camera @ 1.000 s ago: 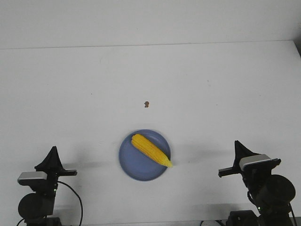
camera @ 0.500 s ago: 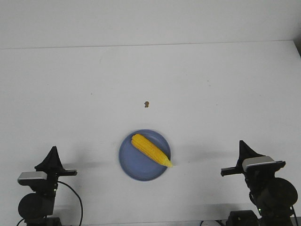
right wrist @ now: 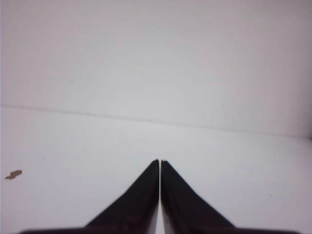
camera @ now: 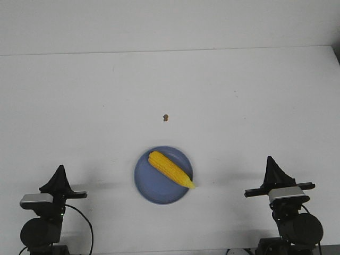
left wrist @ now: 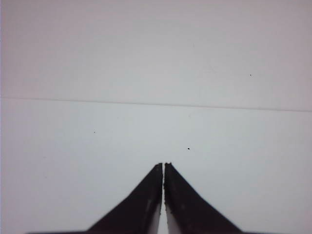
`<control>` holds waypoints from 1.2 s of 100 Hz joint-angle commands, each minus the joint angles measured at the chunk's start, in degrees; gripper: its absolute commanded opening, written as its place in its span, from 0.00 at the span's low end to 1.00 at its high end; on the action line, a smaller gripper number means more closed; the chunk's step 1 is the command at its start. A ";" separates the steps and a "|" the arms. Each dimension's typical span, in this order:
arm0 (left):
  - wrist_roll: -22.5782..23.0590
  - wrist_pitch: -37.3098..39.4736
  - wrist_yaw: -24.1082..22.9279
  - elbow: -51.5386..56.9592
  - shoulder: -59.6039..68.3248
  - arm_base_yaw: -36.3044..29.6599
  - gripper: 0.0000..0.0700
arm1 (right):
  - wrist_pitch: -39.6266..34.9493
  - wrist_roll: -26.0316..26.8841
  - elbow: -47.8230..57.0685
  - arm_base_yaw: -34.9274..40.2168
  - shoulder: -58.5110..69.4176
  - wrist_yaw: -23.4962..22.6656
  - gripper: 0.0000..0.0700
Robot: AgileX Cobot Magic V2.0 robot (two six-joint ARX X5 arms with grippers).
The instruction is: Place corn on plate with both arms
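Front view: one corn (camera: 170, 168) is seen lying diagonally on one plate (camera: 162, 175), below the centre of the frame, its pointed end reaching over the plate's right rim. One small brown speck (camera: 166, 117) is found on the white table (camera: 170, 90), above the plate and apart from it. Two grippers are counted: the left gripper (camera: 60, 168) at the lower left and the right gripper (camera: 270, 159) at the lower right, both well apart from the plate. Each is seen closed with fingertips together, and nothing is held by either.
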 commanded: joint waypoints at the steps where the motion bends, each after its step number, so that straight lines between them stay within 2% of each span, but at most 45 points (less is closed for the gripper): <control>1: 0.09 0.57 -0.02 -1.14 -0.09 0.04 0.02 | 1.90 1.03 -1.46 0.00 -1.73 -0.07 0.02; 58: 0.09 0.57 -0.02 -1.14 -0.07 0.04 0.02 | 17.29 1.44 -13.94 0.04 -1.73 1.90 0.02; 82: 0.09 0.57 0.00 -1.14 -0.07 0.04 0.02 | 17.07 1.49 -14.08 0.04 -1.73 5.53 0.02; 120: 0.09 0.57 0.00 -1.14 -0.07 0.04 0.02 | 17.25 1.44 -14.08 0.07 -1.73 5.53 0.02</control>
